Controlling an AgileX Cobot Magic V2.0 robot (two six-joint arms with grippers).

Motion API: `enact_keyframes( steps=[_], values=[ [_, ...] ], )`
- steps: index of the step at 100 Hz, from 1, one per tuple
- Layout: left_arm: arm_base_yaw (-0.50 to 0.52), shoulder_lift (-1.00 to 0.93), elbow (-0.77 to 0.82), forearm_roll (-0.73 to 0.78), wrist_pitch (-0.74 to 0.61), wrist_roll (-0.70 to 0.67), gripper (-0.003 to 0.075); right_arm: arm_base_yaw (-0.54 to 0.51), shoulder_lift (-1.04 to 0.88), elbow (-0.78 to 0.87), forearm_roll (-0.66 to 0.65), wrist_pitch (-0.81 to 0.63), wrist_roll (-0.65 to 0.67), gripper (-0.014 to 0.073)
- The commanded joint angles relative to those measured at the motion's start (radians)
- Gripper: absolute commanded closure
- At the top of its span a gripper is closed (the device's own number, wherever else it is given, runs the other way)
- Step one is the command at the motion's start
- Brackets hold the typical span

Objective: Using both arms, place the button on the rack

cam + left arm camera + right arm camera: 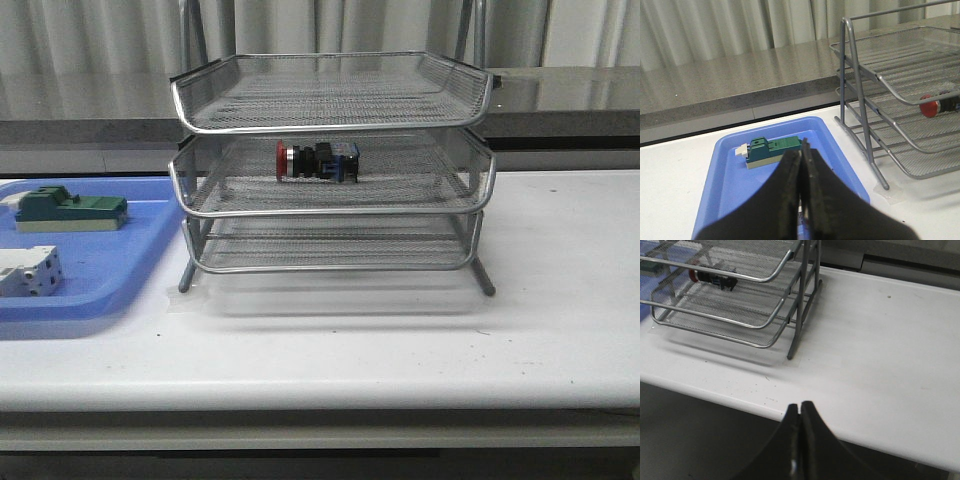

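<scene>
In rack [330, 165] middle tier: button [317, 161] on side; no legible writing.

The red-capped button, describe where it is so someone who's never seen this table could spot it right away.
Find the silver wire-mesh rack with three stacked trays, the largest thing on the white table. The button lies on its side in the middle tray. Its round red cap and black body set it apart from the green-topped block and white-grey block in the blue tray.

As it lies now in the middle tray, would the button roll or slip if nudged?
The button lies on its side in the rack; its round red cap may let it roll. The mesh probably limits sliding. It looks rigid and light.
</scene>
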Motion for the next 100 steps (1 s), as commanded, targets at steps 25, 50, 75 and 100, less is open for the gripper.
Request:
enact_keyframes(
  steps=[25,50,75,100],
  values=[
    [0.003,0.005,-0.029,-0.007,-0.08,-0.008,0.074,-0.005,-0.028,-0.022,0.006,-0.059,0.004,0.0654],
    [0.003,0.005,-0.029,-0.007,-0.08,-0.008,0.074,-0.005,-0.028,-0.022,0.006,-0.059,0.004,0.0654],
    [0.003,0.005,-0.029,-0.007,-0.08,-0.008,0.074,-0.005,-0.028,-0.022,0.006,-0.076,0.004,0.0654],
    [0.003,0.005,-0.029,-0.007,-0.08,-0.008,0.074,-0.005,-0.05,0.078,-0.012,-0.27,0.006,0.0654]
  ],
)
